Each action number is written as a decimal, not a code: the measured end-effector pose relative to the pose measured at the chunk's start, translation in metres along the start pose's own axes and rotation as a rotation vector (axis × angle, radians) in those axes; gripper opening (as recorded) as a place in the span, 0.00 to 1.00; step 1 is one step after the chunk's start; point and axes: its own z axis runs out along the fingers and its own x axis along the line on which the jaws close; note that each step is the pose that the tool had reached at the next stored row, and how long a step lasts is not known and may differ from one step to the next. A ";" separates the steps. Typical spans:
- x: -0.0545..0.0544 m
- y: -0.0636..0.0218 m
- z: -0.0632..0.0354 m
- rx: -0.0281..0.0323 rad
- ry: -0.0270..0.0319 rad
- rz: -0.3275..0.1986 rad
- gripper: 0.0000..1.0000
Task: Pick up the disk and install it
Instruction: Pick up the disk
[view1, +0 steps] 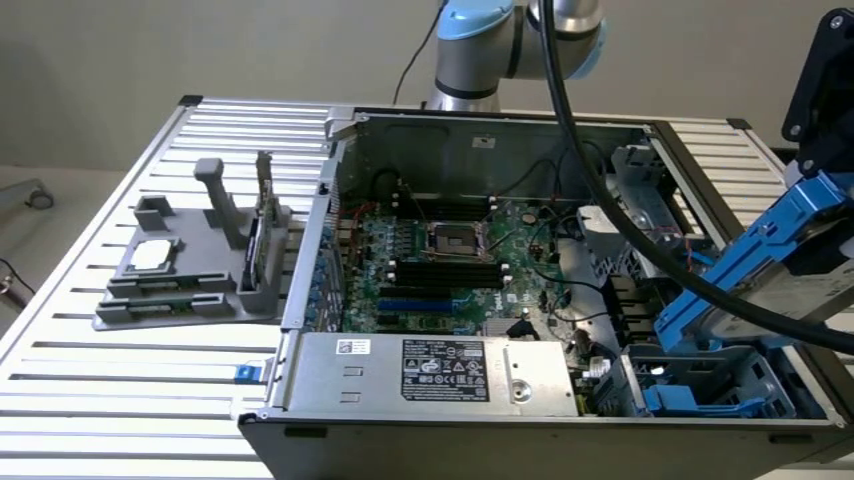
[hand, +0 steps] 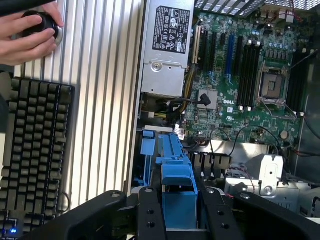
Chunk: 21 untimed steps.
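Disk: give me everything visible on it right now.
The disk is a flat silver-grey drive in a blue plastic carrier. It hangs tilted in the air above the blue drive bay, at a corner of the open computer case on the exterior view's right. A black cable crosses in front of it. In the wrist view the carrier's end sits clamped between the black fingers of the pincer.
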 end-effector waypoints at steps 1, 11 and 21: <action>-0.001 -0.0001 0.0001 0.0003 0.0001 0.002 0.33; -0.003 -0.0003 0.0074 0.0058 0.0069 0.063 0.33; -0.007 -0.0011 0.0250 0.0090 0.0111 0.101 0.33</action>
